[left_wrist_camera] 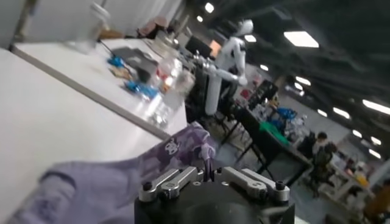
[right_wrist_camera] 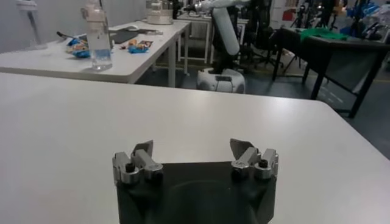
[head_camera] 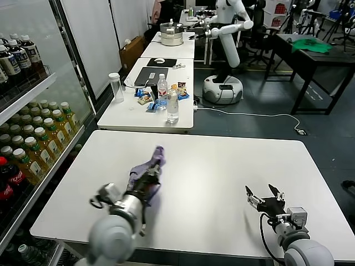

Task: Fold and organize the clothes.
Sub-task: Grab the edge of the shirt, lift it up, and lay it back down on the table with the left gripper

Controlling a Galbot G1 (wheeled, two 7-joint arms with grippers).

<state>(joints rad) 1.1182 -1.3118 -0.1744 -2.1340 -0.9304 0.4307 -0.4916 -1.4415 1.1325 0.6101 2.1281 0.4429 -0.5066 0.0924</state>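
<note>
From the head view, the left gripper [head_camera: 148,178] is clamped on a bunched lavender T-shirt [head_camera: 145,169] on the left half of the white table [head_camera: 222,166], a fold of cloth sticking up beyond it; the right gripper [head_camera: 265,198] hovers over the table's right near corner, fingers spread, holding nothing. The left wrist view shows the jaws closed together with the T-shirt [left_wrist_camera: 122,176], bearing a small cartoon print, pinched between them. The right wrist view shows the right gripper [right_wrist_camera: 194,159] wide apart above bare tabletop [right_wrist_camera: 183,109].
</note>
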